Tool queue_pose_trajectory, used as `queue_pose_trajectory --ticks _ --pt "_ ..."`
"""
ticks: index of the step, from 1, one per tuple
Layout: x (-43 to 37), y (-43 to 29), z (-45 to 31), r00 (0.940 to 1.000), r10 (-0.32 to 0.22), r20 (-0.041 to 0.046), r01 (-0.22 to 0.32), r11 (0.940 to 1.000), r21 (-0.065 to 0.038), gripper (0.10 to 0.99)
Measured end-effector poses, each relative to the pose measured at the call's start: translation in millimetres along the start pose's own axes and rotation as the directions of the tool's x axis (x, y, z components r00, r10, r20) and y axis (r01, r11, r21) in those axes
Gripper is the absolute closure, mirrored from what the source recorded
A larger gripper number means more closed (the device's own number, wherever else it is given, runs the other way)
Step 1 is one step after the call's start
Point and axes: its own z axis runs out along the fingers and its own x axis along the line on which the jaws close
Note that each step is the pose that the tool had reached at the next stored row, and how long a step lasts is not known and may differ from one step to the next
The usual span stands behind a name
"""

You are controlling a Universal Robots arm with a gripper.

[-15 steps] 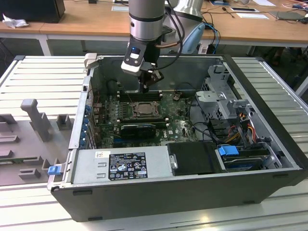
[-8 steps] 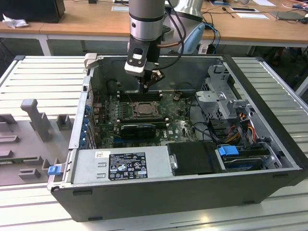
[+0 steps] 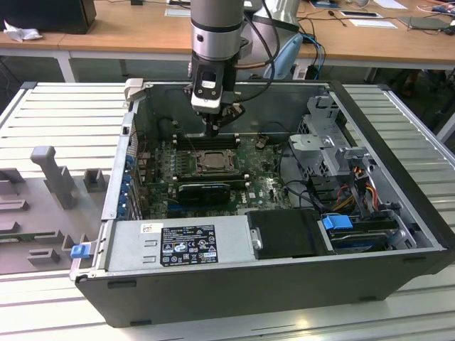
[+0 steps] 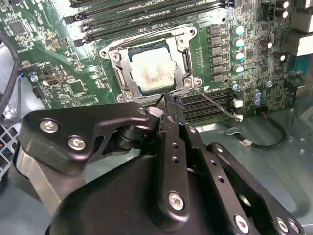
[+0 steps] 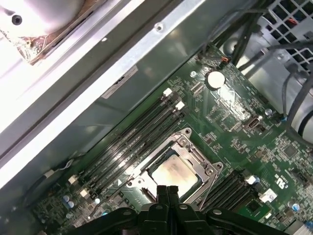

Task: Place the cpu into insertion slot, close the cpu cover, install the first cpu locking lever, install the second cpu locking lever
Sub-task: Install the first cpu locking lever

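The black two-fingered gripper [image 3: 211, 132] hangs on the grey arm over the middle of the green motherboard [image 3: 266, 186], which lies in the open black computer case [image 3: 234, 291]. In both wrist views its fingers are pressed flat together [image 5: 167, 194], and nothing shows between them. In the second wrist view the fingertips [image 4: 171, 102] sit just at the near edge of the square silver-rimmed insertion slot [image 4: 113, 56].

The small square cpu with its silvery-grey metal top [image 4: 152, 70] lies seated in that slot. The thin silvery cpu cover frame [image 4: 184, 58] is down around it, with the chip showing through the cut-out. A thin silvery wire lever [image 4: 215, 104] angles away from the slot's corner nearest the fingertips. It looks unlatched, though the view is too oblique to be sure.

Long narrow black memory slots [image 5: 132, 142] run along the slot's far side towards the case's back wall. A grey power-supply box with a black label [image 3: 178, 243] fills the case's front edge.
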Motion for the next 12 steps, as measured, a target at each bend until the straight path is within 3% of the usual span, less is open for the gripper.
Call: queue_pose_trajectory --ticks 6,8,9,12 --pt "0.0 0.0 0.0 0.9943 -0.107 -0.0047 0.107 0.9943 0.003 0.98" --pt "0.0 0.0 0.0 0.9891 -0.147 -0.0066 0.147 0.9891 0.004 0.98" --pt "0.0 0.0 0.0 0.9804 -0.197 -0.0089 0.197 0.9804 0.004 0.98" --pt "-0.3 -1.6 0.1 0.9702 -0.242 -0.0108 0.242 0.9702 0.005 0.98"
